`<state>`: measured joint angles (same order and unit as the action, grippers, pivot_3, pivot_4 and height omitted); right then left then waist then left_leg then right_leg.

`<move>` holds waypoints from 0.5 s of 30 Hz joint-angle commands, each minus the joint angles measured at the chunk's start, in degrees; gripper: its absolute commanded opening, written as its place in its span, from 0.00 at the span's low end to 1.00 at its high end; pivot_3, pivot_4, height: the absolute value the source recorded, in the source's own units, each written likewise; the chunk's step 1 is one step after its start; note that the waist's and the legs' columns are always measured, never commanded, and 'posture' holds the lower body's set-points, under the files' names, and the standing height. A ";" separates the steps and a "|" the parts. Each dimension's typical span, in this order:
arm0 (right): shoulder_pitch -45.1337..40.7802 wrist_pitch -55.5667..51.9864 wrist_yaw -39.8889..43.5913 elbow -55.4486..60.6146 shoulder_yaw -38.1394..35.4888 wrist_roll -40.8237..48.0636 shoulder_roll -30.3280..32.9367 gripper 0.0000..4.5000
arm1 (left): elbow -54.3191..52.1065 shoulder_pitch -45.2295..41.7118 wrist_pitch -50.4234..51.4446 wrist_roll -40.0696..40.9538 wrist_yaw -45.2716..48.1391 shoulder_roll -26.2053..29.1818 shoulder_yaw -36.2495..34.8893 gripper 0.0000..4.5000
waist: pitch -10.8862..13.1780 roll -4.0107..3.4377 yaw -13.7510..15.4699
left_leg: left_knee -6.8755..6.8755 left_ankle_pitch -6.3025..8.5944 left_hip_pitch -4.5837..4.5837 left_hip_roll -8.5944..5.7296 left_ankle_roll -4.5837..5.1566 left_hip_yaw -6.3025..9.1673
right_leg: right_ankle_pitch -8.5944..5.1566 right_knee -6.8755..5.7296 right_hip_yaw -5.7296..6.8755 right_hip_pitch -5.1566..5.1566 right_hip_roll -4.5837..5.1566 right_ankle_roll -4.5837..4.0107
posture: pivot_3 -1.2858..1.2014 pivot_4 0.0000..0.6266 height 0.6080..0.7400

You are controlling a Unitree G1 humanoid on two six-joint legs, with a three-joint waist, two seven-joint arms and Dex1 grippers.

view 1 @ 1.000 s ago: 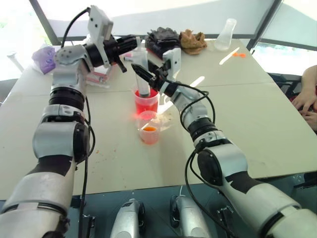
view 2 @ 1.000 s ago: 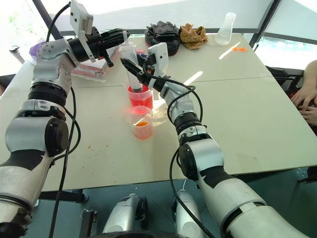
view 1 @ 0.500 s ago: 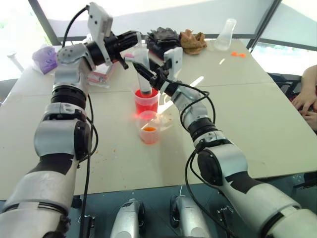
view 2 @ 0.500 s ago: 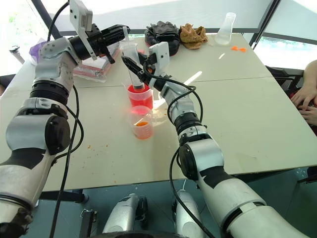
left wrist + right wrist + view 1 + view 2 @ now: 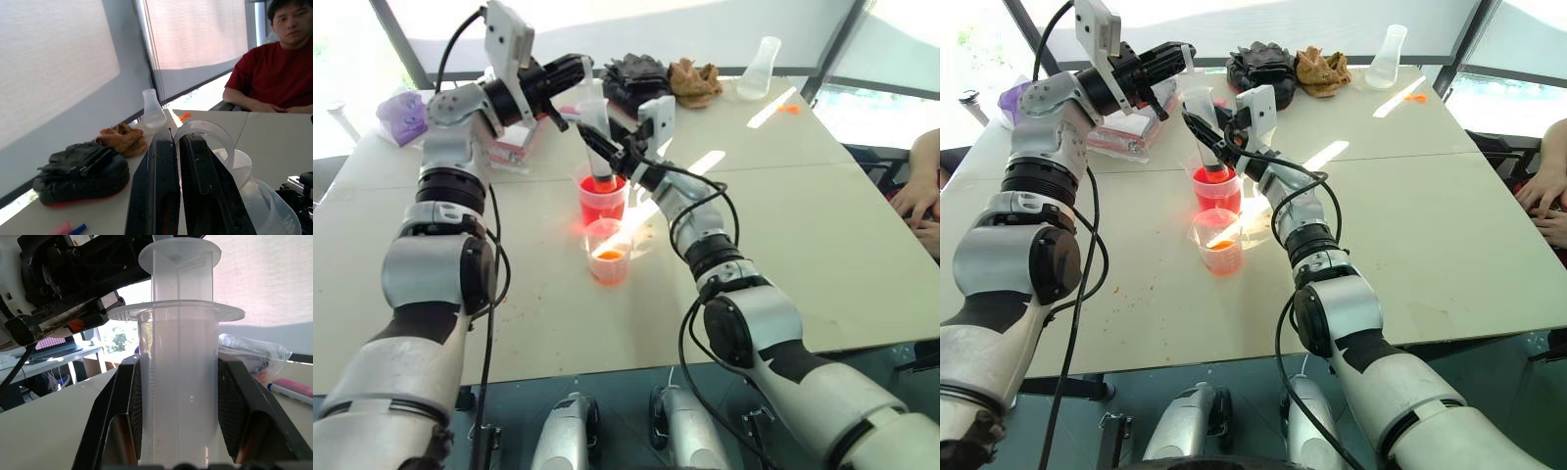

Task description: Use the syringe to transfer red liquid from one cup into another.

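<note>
Head views: syringe (image 5: 598,137) stands upright with its tip down in the handled beaker (image 5: 603,201) of red liquid. Right gripper (image 5: 598,149) is clamped round the barrel, apparently to steady it. Left gripper (image 5: 574,71), fingers closed, sits at the plunger top just above the right gripper, placed, in my judgement, to draw the plunger up. Short cup (image 5: 608,253), orange at the bottom, stands just below the beaker, near the right forearm.

Left wrist view: closed black fingers (image 5: 161,186) lie against the pale plunger flange (image 5: 205,134); whether they pinch it I cannot tell.

Right wrist view: clear barrel (image 5: 178,391) fills the gap between both pads (image 5: 234,406); no red shows in the visible barrel.
</note>
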<state>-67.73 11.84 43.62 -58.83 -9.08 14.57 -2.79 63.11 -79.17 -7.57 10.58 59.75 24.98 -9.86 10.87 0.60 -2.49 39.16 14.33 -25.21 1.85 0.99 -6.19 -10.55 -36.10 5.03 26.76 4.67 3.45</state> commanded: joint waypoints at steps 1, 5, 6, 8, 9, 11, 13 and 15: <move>-0.19 0.60 2.75 0.76 3.75 -1.96 -3.35 0.32 | -2.01 -3.32 0.08 1.91 -0.47 0.23 -1.45 0.20 | 0.00 0.00 -0.01 | 0.00 0.00 0.00 0.00 0.00 0.00 | 0.00 0.00 0.00 0.00 0.00 0.00 | 0.52 0.24 1.00; -0.70 0.99 2.50 0.77 3.27 -2.18 -2.89 0.32 | -2.62 -3.17 -0.03 1.00 -0.76 1.00 -0.72 0.36 | 0.00 0.00 -0.02 | 0.00 0.00 0.00 0.00 0.00 0.00 | 0.00 -0.01 0.00 0.00 -0.01 0.00 | 0.52 0.24 1.00; -0.86 1.06 2.43 0.81 3.13 -2.21 -2.77 0.32 | -2.87 -3.11 -0.12 0.66 -0.58 1.28 -0.36 0.40 | 0.00 0.00 -0.02 | 0.00 0.00 0.00 0.01 0.00 0.00 | 0.00 -0.01 0.00 0.00 -0.01 0.00 | 0.52 0.24 1.00; -1.26 1.21 2.22 1.22 2.85 -2.10 -2.42 0.32 | -4.07 -3.01 1.96 1.21 1.02 2.55 -0.37 0.42 | 0.00 0.00 -0.02 | 0.00 0.00 0.00 0.01 0.00 0.00 | 0.00 0.00 0.00 0.00 -0.01 0.00 | 0.52 0.24 1.00; -1.50 1.30 2.05 1.52 2.71 -1.96 -2.20 0.32 | -5.39 -2.74 3.89 2.10 2.87 3.52 -0.60 0.42 | 0.00 0.00 -0.03 | 0.00 0.00 0.00 0.01 0.00 0.00 | 0.00 0.00 0.00 0.00 -0.01 0.00 | 0.52 0.24 1.00; -1.86 1.44 1.41 1.98 2.39 -1.60 -1.79 0.32 | -9.76 -1.06 8.83 3.70 7.42 5.87 -0.54 0.42 | 0.00 0.00 -0.09 | 0.00 0.00 0.00 0.00 -0.01 0.00 | 0.00 0.00 0.00 0.01 -0.01 0.00 | 0.52 0.24 1.00; -2.30 1.75 0.46 1.94 1.95 -1.30 -1.34 0.32 | -15.87 2.19 14.42 4.91 12.03 8.67 0.04 0.42 | 0.00 0.00 -0.35 | -0.01 -0.04 0.00 0.01 -0.06 -0.01 | 0.00 -0.01 0.00 0.02 -0.02 0.00 | 0.52 0.24 1.00; -2.84 1.94 -0.49 1.87 1.39 -0.86 -0.78 0.32 | -22.74 6.21 19.76 6.28 14.82 11.37 0.47 0.42 | 0.00 0.00 -0.43 | -0.02 -0.06 0.02 0.03 -0.11 0.02 | 0.00 -0.03 -0.01 0.03 -0.04 0.00 | 0.52 0.24 1.00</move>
<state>-68.45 13.16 43.95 -58.52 -7.31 13.45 -3.58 47.03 -74.04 8.38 14.24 71.55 34.34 -9.62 10.87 0.59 -2.92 39.13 14.25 -25.20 1.89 0.85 -6.15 -10.55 -36.13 5.02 26.78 4.63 3.45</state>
